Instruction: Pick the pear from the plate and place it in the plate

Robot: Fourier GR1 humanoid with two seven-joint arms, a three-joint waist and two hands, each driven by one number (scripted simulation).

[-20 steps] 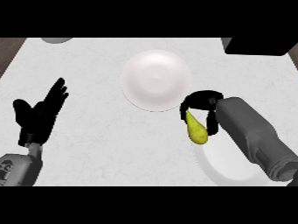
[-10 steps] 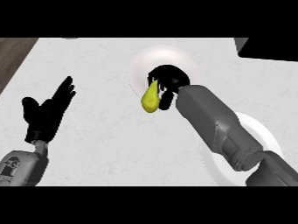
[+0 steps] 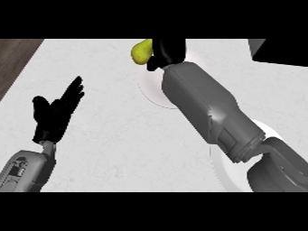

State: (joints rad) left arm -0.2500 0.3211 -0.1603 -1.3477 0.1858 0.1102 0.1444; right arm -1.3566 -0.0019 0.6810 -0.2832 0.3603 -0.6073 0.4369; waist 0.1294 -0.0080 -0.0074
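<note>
Pear [image 3: 141, 51] in right robot hand [image 3: 167, 50]

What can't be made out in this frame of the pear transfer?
- Far plate, head view: mostly covered by the right forearm; only its left part and a bit of its right side show.
- Near plate, head view: largely hidden under the right arm.
- Right hand, head view: cut by the upper edge; its hold on the pear shows only partly.
- Dark object, upper right: cropped, unidentifiable.
- Left hand: open, fully visible.
</note>
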